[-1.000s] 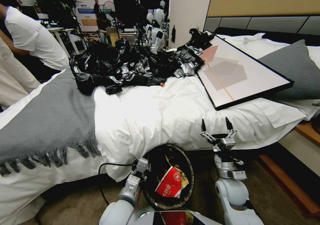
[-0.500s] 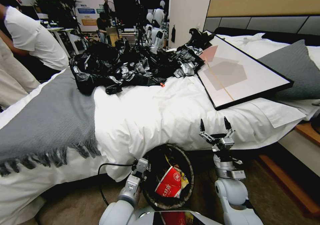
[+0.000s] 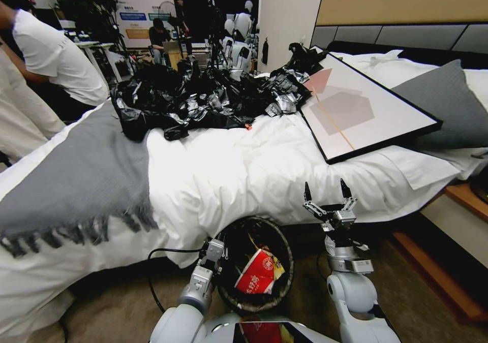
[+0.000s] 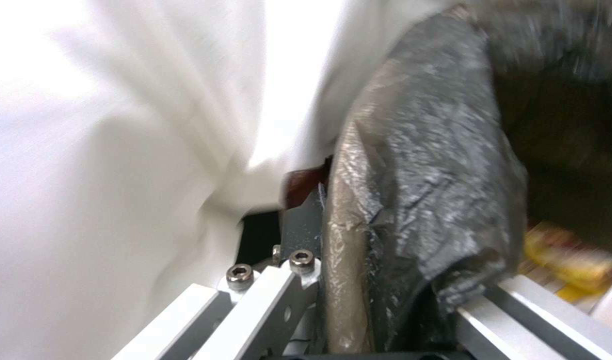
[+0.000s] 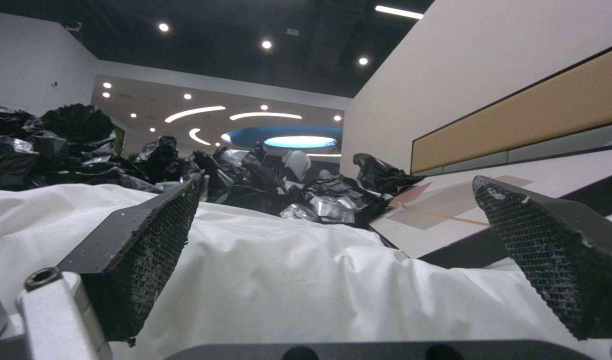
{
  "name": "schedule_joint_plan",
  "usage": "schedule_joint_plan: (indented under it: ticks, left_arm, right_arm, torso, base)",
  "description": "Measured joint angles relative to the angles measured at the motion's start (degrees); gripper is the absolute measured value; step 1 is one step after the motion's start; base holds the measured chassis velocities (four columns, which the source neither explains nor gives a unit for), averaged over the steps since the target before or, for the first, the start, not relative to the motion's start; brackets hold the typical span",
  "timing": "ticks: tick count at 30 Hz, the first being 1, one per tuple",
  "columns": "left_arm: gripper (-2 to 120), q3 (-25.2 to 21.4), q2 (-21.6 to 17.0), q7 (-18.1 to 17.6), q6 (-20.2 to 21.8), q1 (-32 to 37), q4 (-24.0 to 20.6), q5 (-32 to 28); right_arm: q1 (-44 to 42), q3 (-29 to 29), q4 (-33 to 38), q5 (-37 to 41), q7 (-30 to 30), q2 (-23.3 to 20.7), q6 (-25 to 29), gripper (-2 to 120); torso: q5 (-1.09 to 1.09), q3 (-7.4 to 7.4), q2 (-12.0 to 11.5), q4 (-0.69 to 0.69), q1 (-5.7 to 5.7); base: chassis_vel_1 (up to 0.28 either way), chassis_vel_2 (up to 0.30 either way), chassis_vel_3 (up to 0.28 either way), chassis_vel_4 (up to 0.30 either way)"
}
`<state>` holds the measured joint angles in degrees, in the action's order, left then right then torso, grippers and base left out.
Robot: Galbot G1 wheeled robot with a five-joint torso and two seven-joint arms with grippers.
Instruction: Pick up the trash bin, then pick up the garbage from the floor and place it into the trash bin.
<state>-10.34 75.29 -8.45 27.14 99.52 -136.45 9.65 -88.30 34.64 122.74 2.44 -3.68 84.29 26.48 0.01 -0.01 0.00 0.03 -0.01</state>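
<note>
At 6 o'clock in head view, low against the bed (image 3: 264, 170) edge: trash bin (image 3: 284, 277), black liner over rim, on carpet, left gripper (image 3: 219, 255) pinching rim w/ liner at bin's 9 o'clock; clamp on liner confirmed in left wrist view (image 4: 413, 210). Garbage inside: crushed red-and-white cup (image 3: 254, 277), yellow wrapper (image 3: 277, 271). Right gripper (image 3: 328, 194) at 3 o'clock of bin, raised, fingers spread, empty, pads (image 5: 153, 240) facing the bed. Handling note: keep bin level, clear of hanging sheet; steady rim grip so liner doesn't slip.

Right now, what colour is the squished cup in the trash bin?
Red and white cup; clearest in the head view.
</note>
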Motion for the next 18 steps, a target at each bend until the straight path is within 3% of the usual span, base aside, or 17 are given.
schedule_joint_plan:
  ticks: [18]
  left_arm:
    - [0, 0.5, -0.1, 0.6, 1.0, 0.5, -0.5, -0.9]
  right_arm:
    - [0.2, 0.3, 0.1, -0.1, -0.1, -0.2, 0.2, 100]
  torso:
    - [-0.02, 0.01, 0.0, -0.04, 0.01]
  base:
    - [-0.002, 0.003, 0.007, -0.003]
